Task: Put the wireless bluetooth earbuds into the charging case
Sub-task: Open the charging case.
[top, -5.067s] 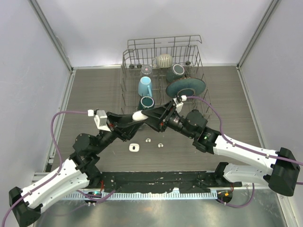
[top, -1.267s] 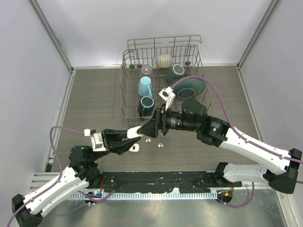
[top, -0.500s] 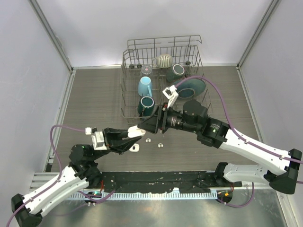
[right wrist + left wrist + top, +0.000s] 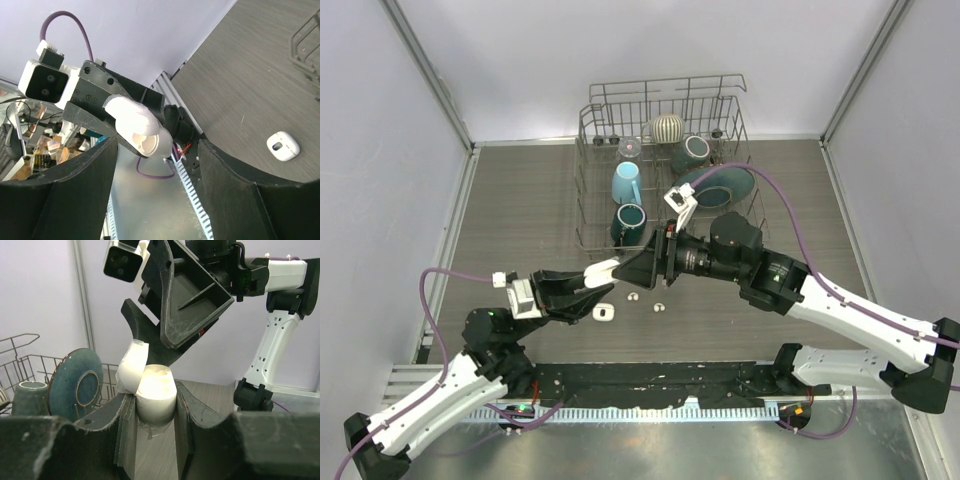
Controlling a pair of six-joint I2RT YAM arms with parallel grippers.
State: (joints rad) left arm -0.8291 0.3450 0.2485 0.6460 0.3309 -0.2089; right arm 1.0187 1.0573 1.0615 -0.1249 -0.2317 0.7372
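My left gripper (image 4: 602, 274) is shut on a white oval charging case (image 4: 604, 269), held above the table with its lid flipped open. The case sits upright between the left jaws in the left wrist view (image 4: 155, 395), its lid (image 4: 132, 365) tilted left. My right gripper (image 4: 626, 276) is open and empty, its tips right at the case; through its jaws I see the case's open mouth (image 4: 146, 134). Two tiny white earbuds (image 4: 633, 296) (image 4: 659, 307) lie on the table below. A small white rounded object (image 4: 605, 313) lies beside them, and shows in the right wrist view (image 4: 283, 145).
A wire dish rack (image 4: 590, 190) stands at the back with a light blue mug (image 4: 625, 183), dark teal mugs (image 4: 631, 220) and a teal plate (image 4: 715, 183). A ridged metal rail (image 4: 650, 410) runs along the near edge.
The left arm has pulled back toward the near left with the case. The right gripper has followed a little toward the near side, and now faces the case's open mouth.
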